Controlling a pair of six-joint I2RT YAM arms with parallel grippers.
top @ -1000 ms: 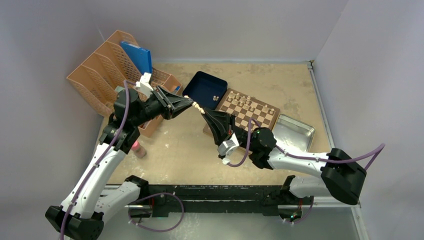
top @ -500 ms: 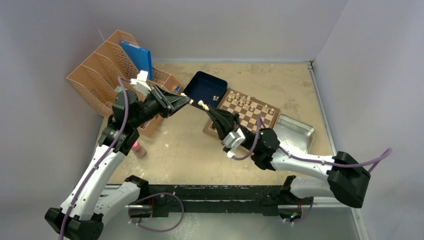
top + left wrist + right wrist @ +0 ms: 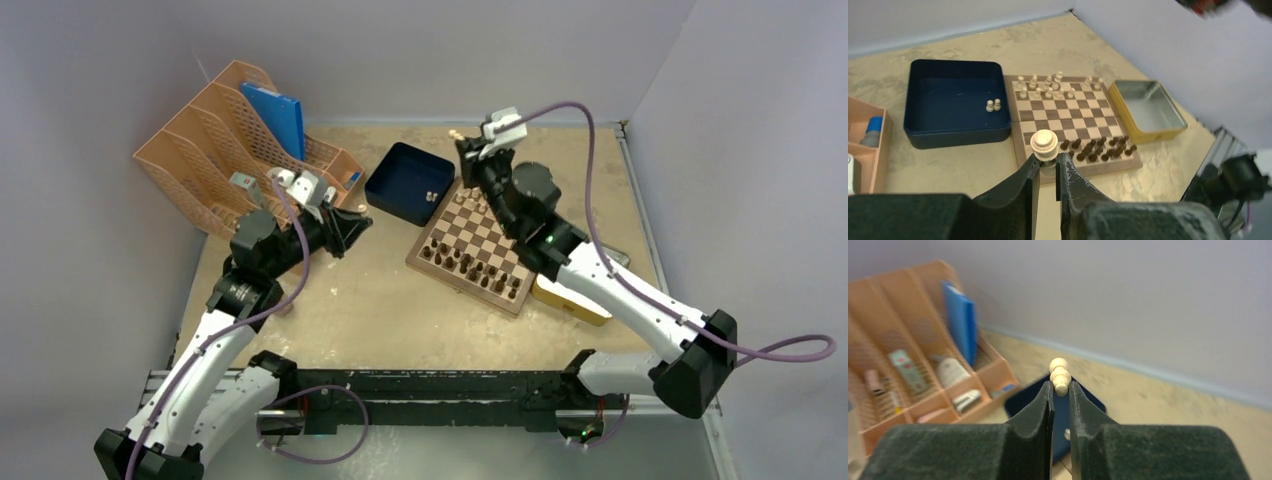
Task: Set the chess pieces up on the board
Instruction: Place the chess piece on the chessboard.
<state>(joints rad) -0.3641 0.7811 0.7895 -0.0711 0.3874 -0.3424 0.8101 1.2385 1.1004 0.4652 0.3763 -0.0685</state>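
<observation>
The board (image 3: 470,233) lies mid-table, with dark pieces (image 3: 476,270) along its near rows. In the left wrist view, cream chess pieces (image 3: 1050,86) stand on the far rows of the board (image 3: 1073,117). My left gripper (image 3: 1048,161) is shut on a cream piece (image 3: 1044,142) whose round base faces the camera. It hangs left of the board (image 3: 358,222). My right gripper (image 3: 1061,390) is shut on a cream pawn (image 3: 1060,374) and is raised over the board's far corner (image 3: 460,140). Two cream pieces (image 3: 993,105) sit in the blue tray (image 3: 955,132).
The blue tray (image 3: 400,172) touches the board's far-left side. A gold-sided metal tin (image 3: 1148,107) lies right of the board, partly under my right arm (image 3: 590,270). An orange file organiser (image 3: 215,150) with a blue folder stands at the back left. Grey walls close three sides.
The two grippers were tip to tip near the blue tray and have drawn apart. My right arm swung up and back over the board's far corner; my left gripper turned and dropped slightly.
</observation>
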